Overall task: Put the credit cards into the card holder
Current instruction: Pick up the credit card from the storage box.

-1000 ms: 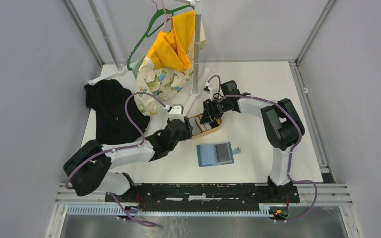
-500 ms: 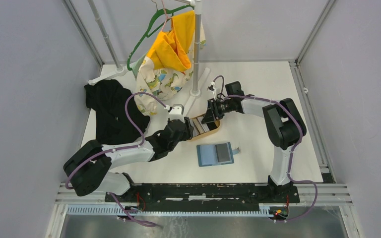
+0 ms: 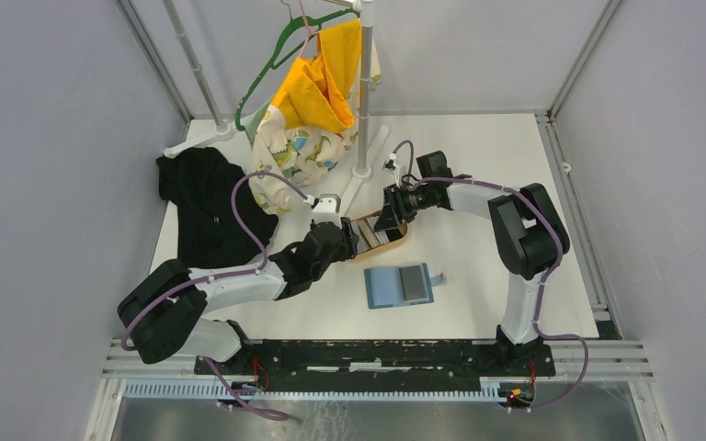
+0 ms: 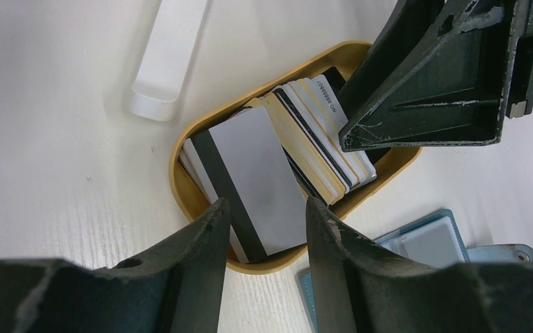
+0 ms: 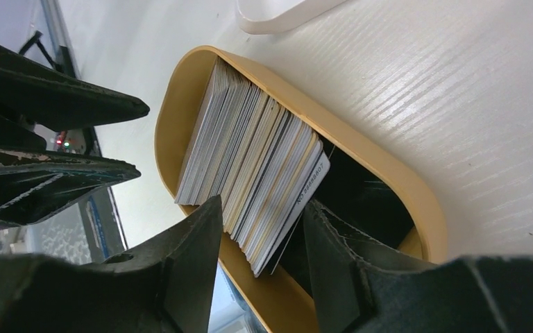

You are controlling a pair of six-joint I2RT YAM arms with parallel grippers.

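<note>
Left tool [image 4: 267,208] over credit cards [image 4: 250,166]: striped grey-black-cream stack, leaning in tray [image 4: 178,173].

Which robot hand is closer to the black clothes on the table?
Left. The left gripper is at the end of the tray nearest the black clothes. The right gripper is at the tray's opposite end, farther away.

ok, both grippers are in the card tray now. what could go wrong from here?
1. The left gripper and right gripper crowd one wooden tray; fingers may collide.
2. The credit cards stand packed together, and the right jaws straddle several, so more than one may lift.
3. The tray looks unheld; a snagged card could drag or tip it.
</note>
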